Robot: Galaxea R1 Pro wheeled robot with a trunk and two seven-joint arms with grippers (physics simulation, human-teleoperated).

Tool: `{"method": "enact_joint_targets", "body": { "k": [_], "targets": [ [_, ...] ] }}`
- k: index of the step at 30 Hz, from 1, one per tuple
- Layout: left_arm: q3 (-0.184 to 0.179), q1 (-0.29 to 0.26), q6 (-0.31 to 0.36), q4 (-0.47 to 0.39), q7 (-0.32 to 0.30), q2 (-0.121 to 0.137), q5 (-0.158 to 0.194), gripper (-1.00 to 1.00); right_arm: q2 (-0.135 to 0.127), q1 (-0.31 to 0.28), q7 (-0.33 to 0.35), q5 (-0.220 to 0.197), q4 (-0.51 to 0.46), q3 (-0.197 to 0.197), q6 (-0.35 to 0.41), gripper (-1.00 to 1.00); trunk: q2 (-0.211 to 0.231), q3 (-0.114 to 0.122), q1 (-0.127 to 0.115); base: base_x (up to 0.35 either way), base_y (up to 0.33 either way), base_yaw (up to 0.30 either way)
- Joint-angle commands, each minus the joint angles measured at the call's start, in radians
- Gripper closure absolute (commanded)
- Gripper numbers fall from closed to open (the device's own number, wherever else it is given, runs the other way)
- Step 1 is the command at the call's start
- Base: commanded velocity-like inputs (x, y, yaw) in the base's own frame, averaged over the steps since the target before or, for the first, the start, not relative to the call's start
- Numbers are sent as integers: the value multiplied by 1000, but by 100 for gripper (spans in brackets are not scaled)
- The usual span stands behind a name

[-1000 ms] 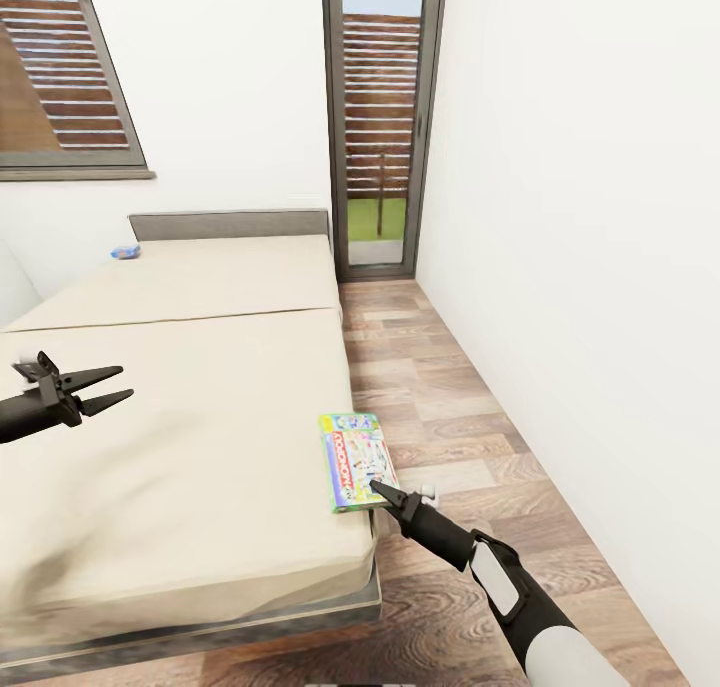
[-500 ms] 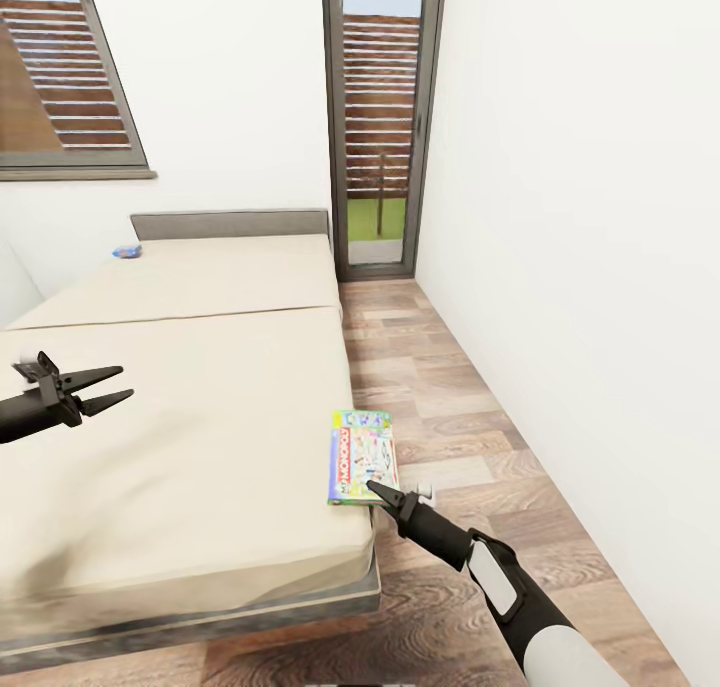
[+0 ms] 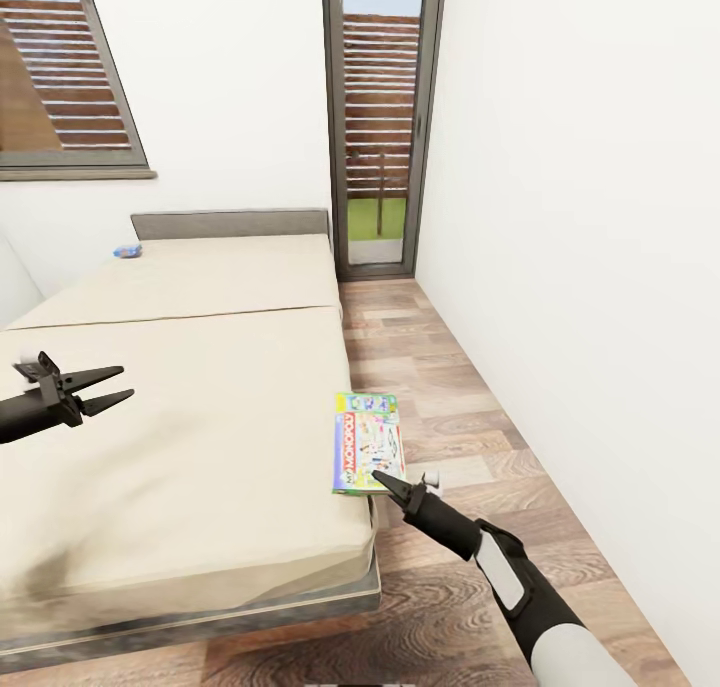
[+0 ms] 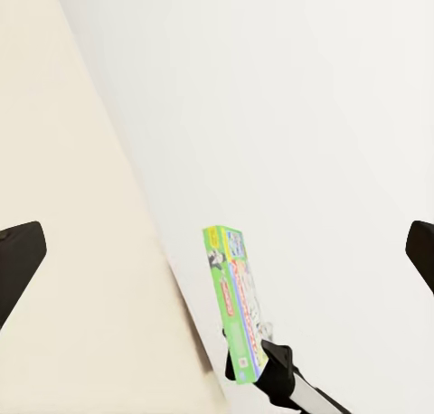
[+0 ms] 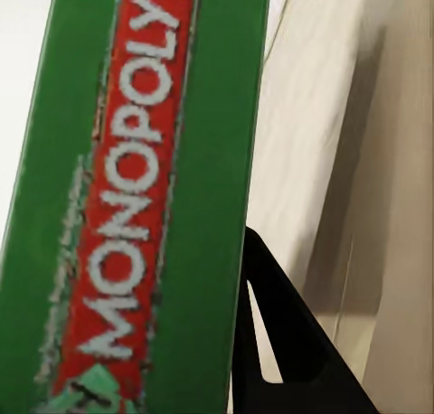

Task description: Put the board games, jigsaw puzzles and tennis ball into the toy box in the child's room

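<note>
Hovering over the left part of the bed [image 3: 180, 437], left gripper [image 3: 112, 387] with fingers spread and nothing between them, probably parked out of the way while the other arm works. Well beyond it, near the headboard at the bed's far left corner, a small blue game [image 3: 126, 251], too small to read but presumably the second one to fetch.

Held up in the right gripper at the bed's right edge toward the foot, green game [image 3: 367, 442], its right side jutting past the mattress over the floor [image 3: 450, 407]. Overhanging like that, probably because it is being carried off the bed. Lettered MONOPOLY on its long green side.

Gripping the game's near corner, right gripper [image 3: 402, 485], coming up from the floor side. One dark finger [image 5: 289, 342] visible just beside the green side, apparently under it; the other out of view.

Cut off from view: the bed's left edge and the arms' upper parts.
</note>
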Motion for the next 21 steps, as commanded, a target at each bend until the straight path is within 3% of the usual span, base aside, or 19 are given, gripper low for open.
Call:
{"method": "enact_joint_targets", "body": {
  "k": [1, 9, 17, 21],
  "targets": [
    [0, -1, 5, 0, -3, 0, 0, -100, 0, 0, 3, -7, 0, 1, 8, 100, 0, -1, 0, 0, 0, 0],
    [0, -1, 5, 0, -3, 0, 0, -100, -11, 3, 47, -8, -3, -2, 8, 100, 0, -1, 0, 0, 0, 0],
    [0, 0, 5, 0, -3, -1, -4, -100, -47, 6, 58, -18, -5, -7, 8, 100, 0, -1, 0, 0, 0, 0],
    [0, -1, 5, 0, -3, -1, -6, -100, -68, 8, 59, -19, -4, -48, 8, 100, 0, -1, 0, 0, 0, 0]
  ]
}}
